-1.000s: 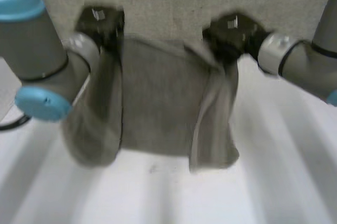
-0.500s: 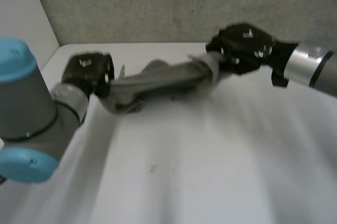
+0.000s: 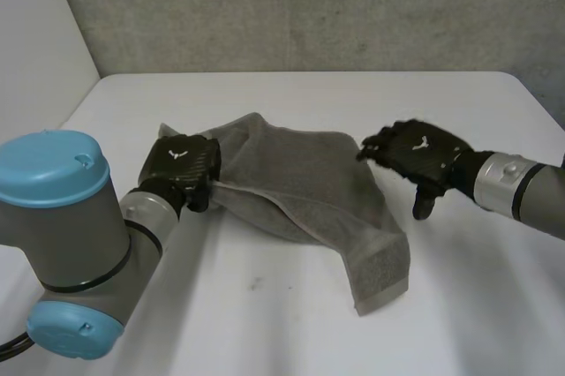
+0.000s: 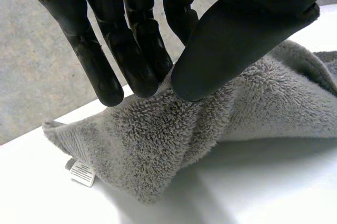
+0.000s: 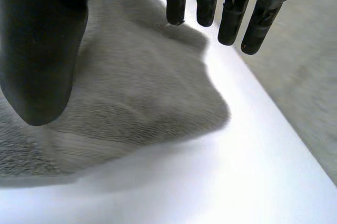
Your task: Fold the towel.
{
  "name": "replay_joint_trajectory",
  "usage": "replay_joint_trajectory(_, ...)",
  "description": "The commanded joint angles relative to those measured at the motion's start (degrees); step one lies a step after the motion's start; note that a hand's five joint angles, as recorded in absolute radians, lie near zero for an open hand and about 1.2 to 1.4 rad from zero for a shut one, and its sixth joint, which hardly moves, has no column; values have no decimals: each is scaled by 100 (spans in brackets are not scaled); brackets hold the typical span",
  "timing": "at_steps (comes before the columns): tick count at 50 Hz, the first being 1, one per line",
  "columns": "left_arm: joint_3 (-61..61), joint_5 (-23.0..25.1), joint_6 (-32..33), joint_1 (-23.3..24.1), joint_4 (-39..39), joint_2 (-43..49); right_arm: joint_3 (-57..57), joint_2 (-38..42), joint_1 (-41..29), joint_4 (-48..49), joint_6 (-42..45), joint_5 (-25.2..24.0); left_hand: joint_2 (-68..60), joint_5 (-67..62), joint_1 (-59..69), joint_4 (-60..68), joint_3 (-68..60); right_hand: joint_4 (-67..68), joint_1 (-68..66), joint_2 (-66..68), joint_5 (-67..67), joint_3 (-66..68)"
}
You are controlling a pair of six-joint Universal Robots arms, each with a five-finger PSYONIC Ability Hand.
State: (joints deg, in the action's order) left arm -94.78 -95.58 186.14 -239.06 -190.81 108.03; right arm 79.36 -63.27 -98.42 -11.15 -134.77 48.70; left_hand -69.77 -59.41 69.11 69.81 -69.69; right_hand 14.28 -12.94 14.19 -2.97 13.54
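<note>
A grey towel (image 3: 305,186) lies rumpled on the white table (image 3: 459,305), one end trailing toward the front. My left hand (image 3: 183,167) is at the towel's left edge. In the left wrist view its fingers (image 4: 131,50) and thumb pinch a raised fold of the towel (image 4: 158,129); a small white label (image 4: 82,172) hangs from the corner near them. My right hand (image 3: 415,157) hovers just right of the towel with its fingers spread and nothing in them. In the right wrist view its fingers (image 5: 231,13) stand straight above the towel's corner (image 5: 131,92).
A grey wall (image 3: 309,5) runs behind the table's far edge. A white panel (image 3: 35,58) stands at the left. Bare table stretches in front of the towel and to the right of my right hand.
Both hands came down from holding the towel hanging in the air and laid it on the table. My right hand has let go and opened; the left keeps its pinch.
</note>
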Motion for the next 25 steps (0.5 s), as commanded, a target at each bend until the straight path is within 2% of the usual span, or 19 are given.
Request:
replay_joint_trajectory(1, 65, 4, 10, -35, 26, -53, 570, -799, -2, 789, -1847, 920, -1023, -1059, 1089, 1019, -1031, -428, 294, -419, 297, -354)
replay_joint_trajectory(5, 144, 4, 10, -27, 52, -80, 1149, -1239, -124, 1001, -2797, 1281, -1023, -1059, 1089, 1019, -1031, -428, 294, -419, 297, -354)
replay_joint_trajectory(6, 144, 4, 10, -27, 52, -80, 1151, -1240, -125, 1001, -2800, 1282, -1023, -1059, 1089, 1019, -1031, -428, 294, -419, 297, -354)
replay_joint_trajectory(8, 188, 4, 19, -18, 70, -80, 1606, -1625, -465, 1228, -3386, 1571, -1023, -1059, 1089, 1019, -1031, -428, 294, -419, 297, -354)
replay_joint_trajectory(11, 285, 4, 19, 8, 70, -54, 1828, -1838, -722, 1441, -3600, 1801, -1023, -1059, 1089, 1019, -1031, -428, 294, -419, 297, -354)
replay_joint_trajectory(13, 390, 4, 19, 8, 70, -1, 2222, -2013, -1238, 1930, -3854, 2588, -1023, -1059, 1089, 1019, -1031, -428, 294, -419, 297, -354)
replay_joint_trajectory(14, 391, 4, 19, 8, 70, -1, 2224, -2014, -1241, 1933, -3855, 2592, -1023, -1059, 1089, 1019, -1031, -428, 294, -419, 297, -354)
replay_joint_trajectory(16, 513, 4, 19, 17, 70, 34, 2399, -1961, -1809, 2257, -3864, 3502, -1023, -1059, 1089, 1019, -1031, -428, 294, -419, 297, -354)
replay_joint_trajectory(19, 593, 4, 19, 17, 70, 78, 2461, -1900, -2111, 2337, -3863, 3805, -1023, -1059, 1089, 1019, -1031, -428, 294, -419, 297, -354)
replay_joint_trajectory(21, 759, 4, 19, 17, 70, 183, 2496, -1707, -2566, 2399, -3759, 4374, -1023, -1059, 1089, 1019, -1031, -428, 294, -419, 297, -354)
replay_joint_trajectory(25, 883, -5, 37, 17, 79, 307, 2426, -1583, -2726, 2276, -3521, 4657, -1023, -1059, 1089, 1019, -1031, -428, 294, -419, 297, -354)
